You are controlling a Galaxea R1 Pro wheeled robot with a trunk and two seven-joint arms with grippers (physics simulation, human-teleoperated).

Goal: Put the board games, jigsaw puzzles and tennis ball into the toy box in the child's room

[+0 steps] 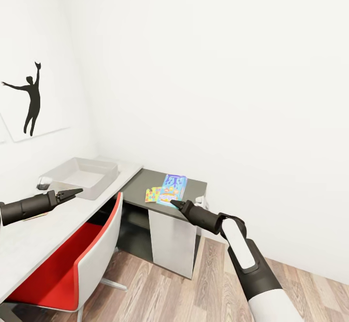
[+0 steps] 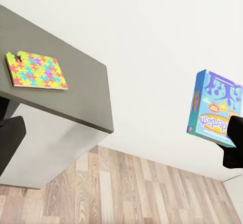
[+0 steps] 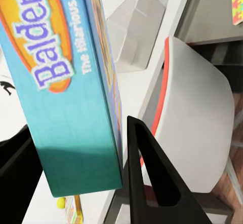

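Right gripper (image 1: 175,202) fingers (image 3: 152,183) clamped on the lower edge of one board game (image 1: 173,189), holding it up clear of the dark counter (image 1: 194,186); in the left wrist view the same box (image 2: 214,107) hangs in mid-air in front of the white wall. Box is blue/teal, orange panel with purple-white "Balderdash" lettering, flat rectangular card box. Left gripper (image 1: 72,194) out over the pale counter (image 1: 29,244), fingers wide open, nothing between them. Count visible: one board game, two jigsaw puzzles (image 1: 152,195), one tennis ball (image 3: 61,202), one toy box (image 1: 82,176). One puzzle is a thin square tile of interlocking red, yellow, blue and green pieces, lying flat on the dark counter near its front edge, just beside the held box as the head camera sees it. Ball is small and yellow-green, on the pale counter. Toy box is a shallow pale grey bin with sloping sides and no lid, at the far end of the pale counter by the wall. One red chair (image 1: 72,264) with a white shell is pushed up to the pale counter. Black silhouette pictures (image 1: 30,99) on the left wall.
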